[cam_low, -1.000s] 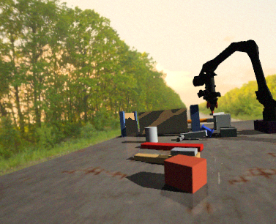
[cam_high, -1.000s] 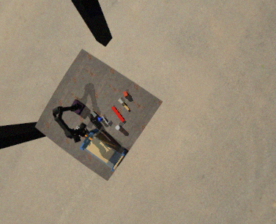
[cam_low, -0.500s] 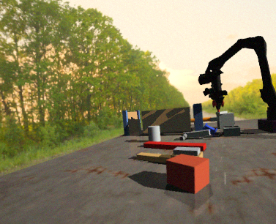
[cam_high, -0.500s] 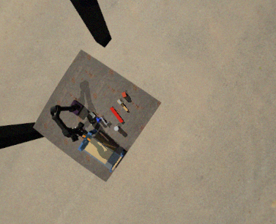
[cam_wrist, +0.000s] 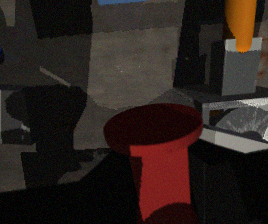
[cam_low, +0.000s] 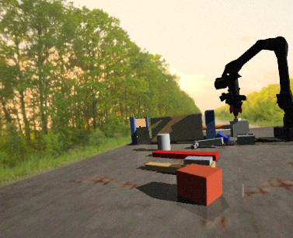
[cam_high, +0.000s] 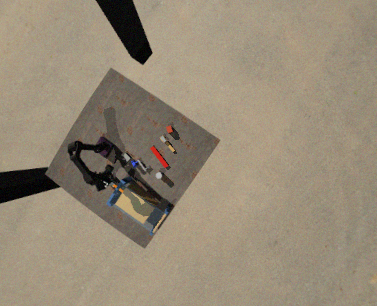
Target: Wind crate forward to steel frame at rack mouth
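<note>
gripper [cam_low: 236, 116] [cam_wrist: 149, 136] clamped on the red handle [cam_low: 241, 110] [cam_wrist: 165, 175] above the winch [cam_low: 239, 127] [cam_wrist: 240, 120], no readable writing

- The robot arm [cam_high: 82, 165] [cam_low: 284, 70] is matte black, its surface so dark that small screws or lettering cannot be made out.
- Its dark purple, block-shaped base [cam_high: 102, 139] [cam_low: 277, 134] sits inward from the bench's upper-left edge in the top view.
- A bulky, stepped black shoulder housing [cam_low: 286, 102] has uneven sides.
- The long, slim black links meet at a rounded, thicker black elbow [cam_low: 279, 43].
- A knobbly black wrist housing [cam_low: 221, 82] has short, blocky projections.
- The black parallel-jaw gripper [cam_high: 107, 184] [cam_low: 236, 111] [cam_wrist: 149, 136] has broad, dark fingers with angular outlines.
</note>
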`<act>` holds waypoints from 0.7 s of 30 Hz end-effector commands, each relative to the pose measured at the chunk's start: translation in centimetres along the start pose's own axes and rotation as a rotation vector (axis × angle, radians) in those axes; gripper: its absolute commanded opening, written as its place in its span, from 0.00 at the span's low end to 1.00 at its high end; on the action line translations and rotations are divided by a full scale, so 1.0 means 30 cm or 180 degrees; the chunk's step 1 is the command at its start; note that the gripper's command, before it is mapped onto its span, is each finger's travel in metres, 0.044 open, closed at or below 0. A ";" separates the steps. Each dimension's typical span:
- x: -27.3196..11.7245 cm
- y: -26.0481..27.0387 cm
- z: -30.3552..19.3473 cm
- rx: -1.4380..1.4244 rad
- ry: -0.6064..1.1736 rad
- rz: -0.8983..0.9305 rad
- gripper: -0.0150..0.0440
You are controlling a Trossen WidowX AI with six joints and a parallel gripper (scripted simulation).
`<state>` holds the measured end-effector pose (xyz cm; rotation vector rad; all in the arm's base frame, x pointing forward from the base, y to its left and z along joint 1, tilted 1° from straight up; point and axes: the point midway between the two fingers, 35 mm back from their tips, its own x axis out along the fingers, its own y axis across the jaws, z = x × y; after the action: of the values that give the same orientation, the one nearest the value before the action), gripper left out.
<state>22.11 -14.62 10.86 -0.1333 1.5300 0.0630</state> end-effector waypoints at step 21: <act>0.004 0.028 -0.137 0.0016 0.0096 0.0038 0.25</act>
<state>19.67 -14.22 10.79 -0.1389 1.5263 0.0756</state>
